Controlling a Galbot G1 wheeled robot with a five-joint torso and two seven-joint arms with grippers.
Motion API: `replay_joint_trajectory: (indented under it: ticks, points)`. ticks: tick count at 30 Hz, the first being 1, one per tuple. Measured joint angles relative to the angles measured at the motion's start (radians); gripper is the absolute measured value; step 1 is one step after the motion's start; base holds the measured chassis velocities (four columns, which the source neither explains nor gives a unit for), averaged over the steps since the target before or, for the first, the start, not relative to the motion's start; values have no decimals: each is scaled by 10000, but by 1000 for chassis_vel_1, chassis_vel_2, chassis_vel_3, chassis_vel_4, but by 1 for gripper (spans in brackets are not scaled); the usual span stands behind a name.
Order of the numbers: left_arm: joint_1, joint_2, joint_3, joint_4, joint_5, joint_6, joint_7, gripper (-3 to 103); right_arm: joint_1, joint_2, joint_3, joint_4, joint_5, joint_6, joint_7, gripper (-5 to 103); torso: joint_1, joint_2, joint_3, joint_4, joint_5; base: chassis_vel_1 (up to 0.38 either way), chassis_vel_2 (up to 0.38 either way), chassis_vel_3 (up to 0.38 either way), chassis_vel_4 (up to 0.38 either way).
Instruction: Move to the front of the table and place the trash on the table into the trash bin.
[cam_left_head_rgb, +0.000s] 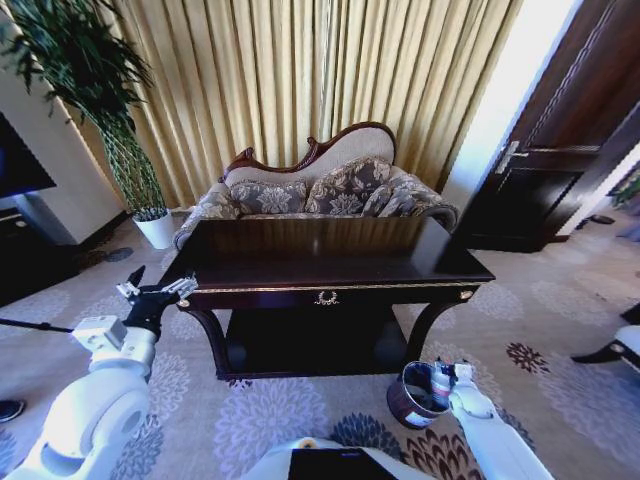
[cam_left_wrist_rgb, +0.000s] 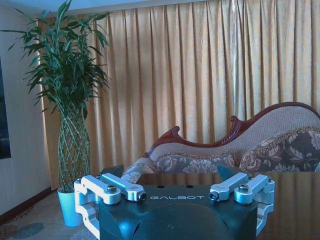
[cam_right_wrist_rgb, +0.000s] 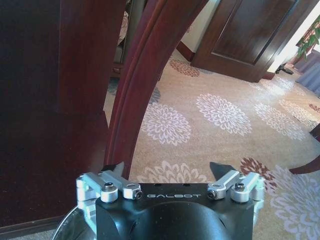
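At the lower right of the head view, the right hand (cam_left_head_rgb: 440, 383) is seen poised over the trash bin (cam_left_head_rgb: 410, 400), its fingers spread apart and holding nothing; in the right wrist view the open hand (cam_right_wrist_rgb: 172, 172) is framed against a curved leg of the desk (cam_right_wrist_rgb: 145, 75), with the bin's light rim (cam_right_wrist_rgb: 70, 227) just beneath it. A clear bottle with red label (cam_left_head_rgb: 440, 385) is seen standing inside the bin, which is set on the patterned carpet (cam_left_head_rgb: 250, 420) beside the front right leg of the desk (cam_left_head_rgb: 330, 260). At the desk's front left corner the left hand (cam_left_head_rgb: 150, 290) is held raised, fingers spread and empty. Behind the desk a patterned sofa (cam_left_head_rgb: 320, 190) is placed before gold curtains (cam_left_head_rgb: 310, 70), with a potted plant (cam_left_head_rgb: 150, 215) at left.
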Motion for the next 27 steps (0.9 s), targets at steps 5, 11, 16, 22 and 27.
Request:
replay_joint_trajectory:
  ticks: [5, 11, 16, 22, 27]
  points:
    - [0, -13, 35, 0, 9, -1, -3, 100, -44, -22, 36, 32, 34, -5, 6, 100, 0, 0, 0, 0, 1, 0, 0, 0, 0]
    - [12, -24, 49, 0, 18, -1, -3, 100, -106, -49, 74, 102, 235, -51, 11, 100, 0, 0, 0, 0, 0, 0, 0, 0, 0]
    - [19, -24, 21, 0, 19, -10, -3, 100, -428, -29, 226, 903, 1064, -392, 12, 100, 0, 0, 0, 1, 1, 0, 0, 0, 0]
    - [-31, -42, -39, 0, 5, -21, -3, 100, -1377, -144, 461, 2653, 2767, -252, -418, 100, 0, 0, 0, 0, -1, 0, 0, 0, 0]
    - [-59, -46, -69, 1, -6, -33, 4, 100, -2620, -122, 746, 4465, 3167, 309, -931, 100, 0, 0, 0, -1, 1, 0, 0, 0, 0]
